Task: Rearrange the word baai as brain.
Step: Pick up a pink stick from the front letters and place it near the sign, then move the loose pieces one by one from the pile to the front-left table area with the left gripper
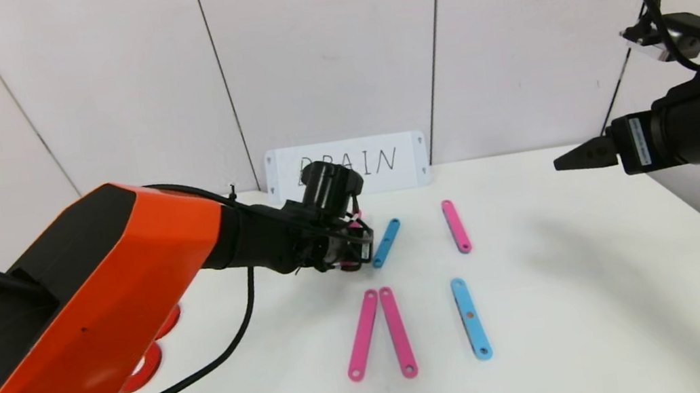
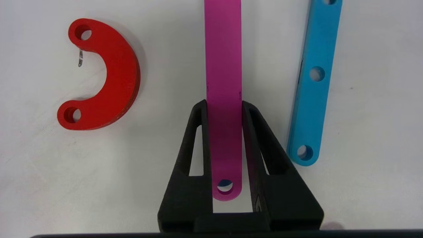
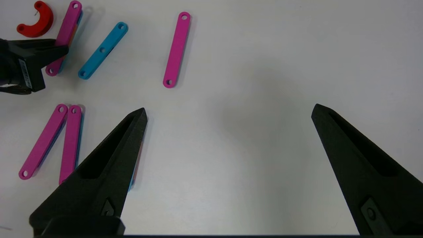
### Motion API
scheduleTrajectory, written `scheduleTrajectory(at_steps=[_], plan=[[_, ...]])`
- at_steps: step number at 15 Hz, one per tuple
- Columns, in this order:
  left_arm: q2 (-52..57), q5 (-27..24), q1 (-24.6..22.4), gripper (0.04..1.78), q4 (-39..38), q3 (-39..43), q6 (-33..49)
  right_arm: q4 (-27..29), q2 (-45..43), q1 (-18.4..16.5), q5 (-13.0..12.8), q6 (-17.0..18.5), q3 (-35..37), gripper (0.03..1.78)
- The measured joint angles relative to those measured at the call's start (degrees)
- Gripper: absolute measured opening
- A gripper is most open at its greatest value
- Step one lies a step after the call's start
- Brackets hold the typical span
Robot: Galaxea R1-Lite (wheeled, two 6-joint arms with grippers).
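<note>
So far I judge the word still unfinished: my left gripper (image 2: pixel 224 109) pinches a flat pink plastic strip (image 2: pixel 223 66) just before the white BRAIN card (image 1: pixel 346 166), other strips loose nearby, right gripper (image 3: pixel 228 112) gaping empty.

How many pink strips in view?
4: gripped strip in the left gripper; lone strip farther right; near-left strip and near-right strip side by side, closest to the robot. The left arm may hide more.
</note>
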State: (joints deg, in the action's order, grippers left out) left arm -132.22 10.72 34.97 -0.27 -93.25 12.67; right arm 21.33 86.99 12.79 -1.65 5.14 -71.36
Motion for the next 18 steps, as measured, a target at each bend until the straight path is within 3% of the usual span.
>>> scheduleTrajectory(at_steps=[3,7,10,12,18], plan=[[-0.9,0.0,0.0,0.61,0.0,-0.8,0.0,0.0,0.0,0.0,0.0,0.0,0.0,1.74],[-1.0,0.1,0.0,1.28,-0.3,-1.0,0.1,0.0,-0.1,0.1,0.0,0.0,0.2,1.74],[0.6,0.2,-0.1,1.63,0.0,-0.7,0.3,0.0,-0.2,0.2,0.0,-0.3,0.4,1.74],[3.3,0.3,-0.7,1.73,0.3,0.1,0.5,0.0,-1.0,0.2,0.0,-0.4,0.5,1.74],[13.3,3.1,-7.1,1.75,6.3,3.0,0.3,-2.8,-1.4,0.3,0.1,-1.6,2.0,1.74]])
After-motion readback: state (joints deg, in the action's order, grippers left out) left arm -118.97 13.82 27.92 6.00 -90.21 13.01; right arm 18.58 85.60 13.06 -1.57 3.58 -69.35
